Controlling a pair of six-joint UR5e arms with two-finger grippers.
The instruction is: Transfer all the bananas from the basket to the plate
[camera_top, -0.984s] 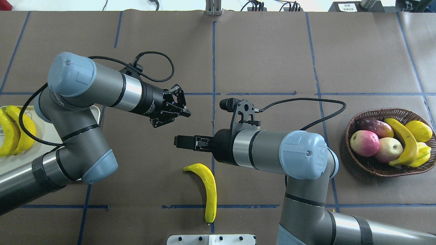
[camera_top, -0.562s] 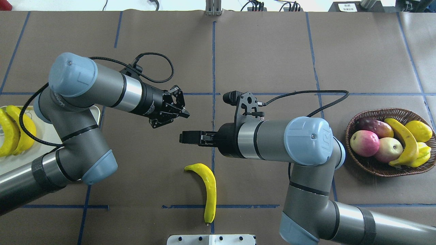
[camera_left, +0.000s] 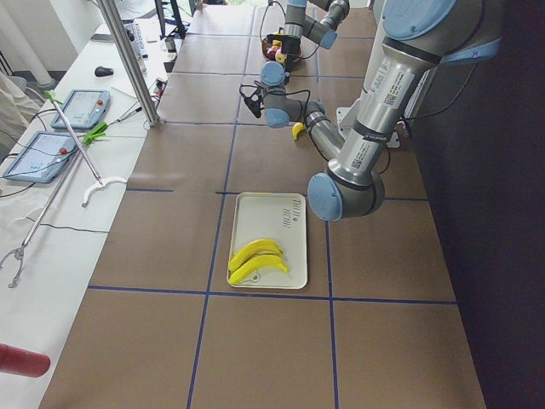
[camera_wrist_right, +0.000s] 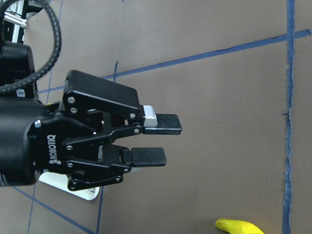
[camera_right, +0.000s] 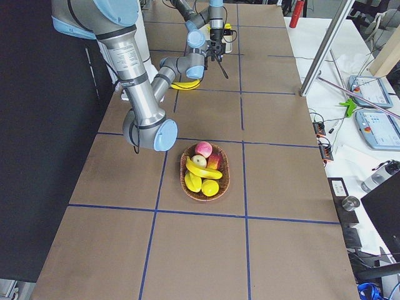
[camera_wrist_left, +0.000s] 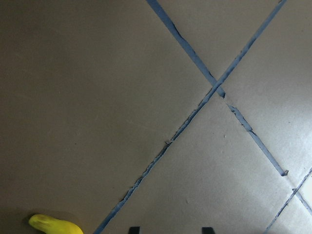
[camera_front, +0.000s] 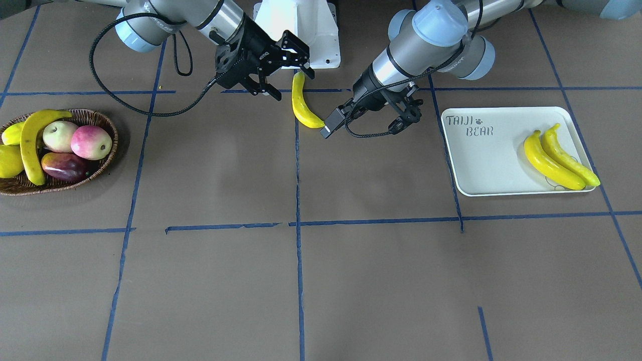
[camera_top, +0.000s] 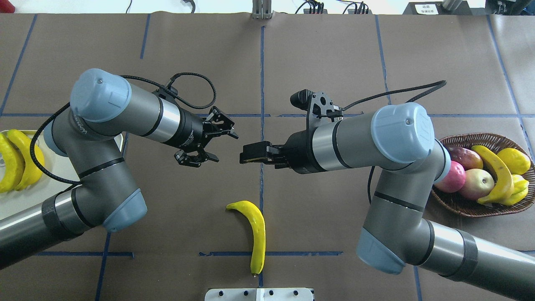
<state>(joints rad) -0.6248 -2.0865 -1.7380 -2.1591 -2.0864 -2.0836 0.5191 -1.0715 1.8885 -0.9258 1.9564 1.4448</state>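
Left gripper [camera_top: 227,147] and right gripper [camera_top: 243,154]: both released, empty, facing each other; one banana [camera_top: 257,232] loose on table [camera_top: 326,62].

Loose banana [camera_top: 256,232] on the table [camera_top: 326,62] between the plate [camera_front: 481,160] with two bananas [camera_front: 549,164] and the basket [camera_top: 464,209] with another.

Two glossy yellow bananas [camera_front: 550,163] lie side by side on the white plate [camera_front: 481,160], a third banana [camera_top: 258,230] lies on the table [camera_top: 188,234], and a fourth banana [camera_top: 501,173] rests across other fruit [camera_top: 478,184] in the wicker basket [camera_top: 464,209].

Overhead, the left arm [camera_top: 102,167] covers much of the edge-cropped plate [camera_top: 19,200].
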